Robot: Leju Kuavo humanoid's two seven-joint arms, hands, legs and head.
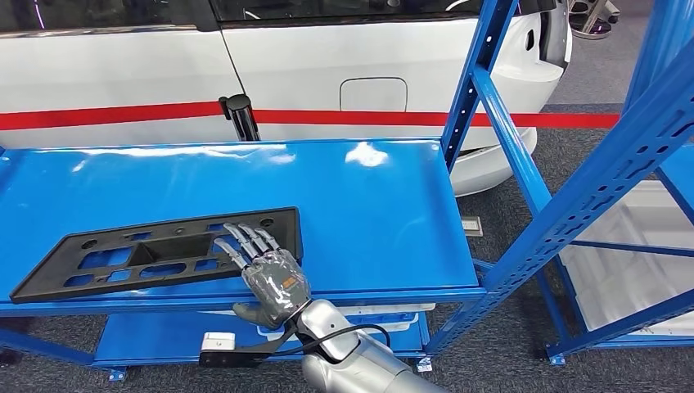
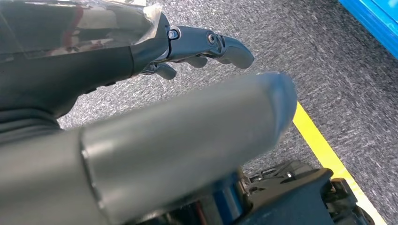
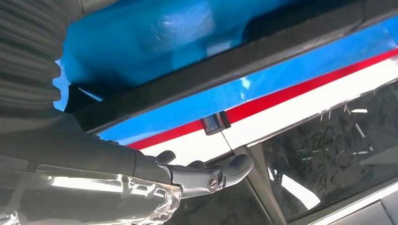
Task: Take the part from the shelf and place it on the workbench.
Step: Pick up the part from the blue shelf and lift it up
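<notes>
A flat black plastic part (image 1: 155, 250) with several cut-outs lies along the front of the blue shelf (image 1: 368, 205). My right hand (image 1: 274, 278) is over the part's right end, its fingers stretched out flat across it and its thumb sticking out at the shelf's front edge. In the right wrist view the part (image 3: 225, 61) runs as a dark bar, with a gap between it and my straight fingers (image 3: 211, 176). My left hand (image 2: 187, 140) hangs over the grey floor, fingers loosely apart and holding nothing.
A white car stands close behind the shelf, with a red barrier belt and a black post (image 1: 241, 115) in front of it. Blue uprights and a slanted brace (image 1: 573, 205) frame the shelf's right side. A lower shelf (image 1: 147, 336) carries small white items. A yellow line (image 2: 324, 150) crosses the floor.
</notes>
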